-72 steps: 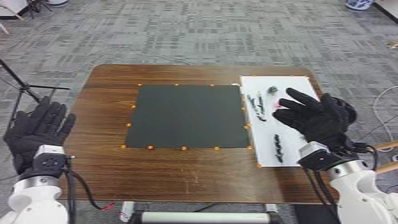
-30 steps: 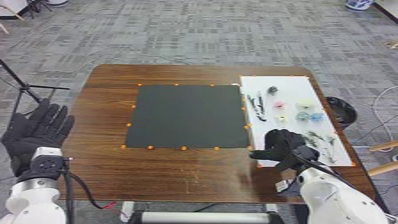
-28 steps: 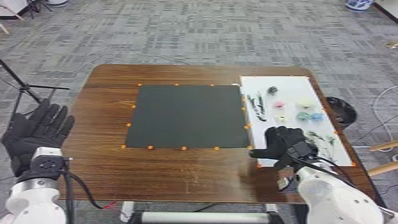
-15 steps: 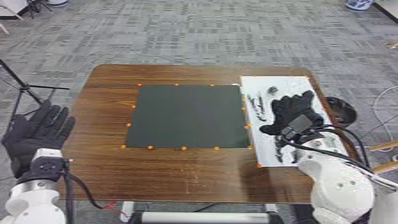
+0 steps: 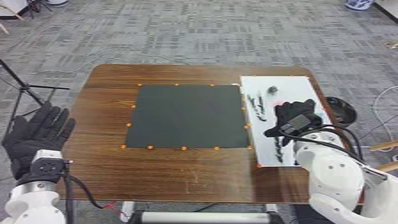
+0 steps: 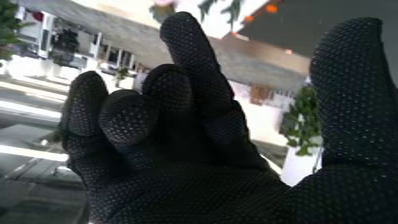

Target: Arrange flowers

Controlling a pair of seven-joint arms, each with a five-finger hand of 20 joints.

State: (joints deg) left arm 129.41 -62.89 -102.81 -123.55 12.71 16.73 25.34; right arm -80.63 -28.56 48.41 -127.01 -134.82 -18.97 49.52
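Observation:
In the head view my right hand [image 5: 296,116] is over the middle of the white board [image 5: 311,84], covering part of it. In the right wrist view my right hand [image 6: 191,185] is open and holds nothing, with its thumb spread away from loosely bent fingers. A dark flower head [image 5: 272,90] lies at the board's far end, and thin dark stems [image 5: 259,108] run along its left side. Leafy sprigs [image 5: 278,150] lie nearer the front. Left of the board is the dark square mat [image 5: 187,116]. My left hand [image 5: 37,132] is open beside the table's left edge.
Small orange dots line the mat and the board on the brown table [image 5: 169,175]. A black round bin [image 5: 342,111] stands on the floor past the right edge. A black tripod [image 5: 25,86] stands at the left, close to my left hand.
My right hand first went from over the board to its front end, then back to the middle, and has since moved straight down. My left hand has stayed nearly still.

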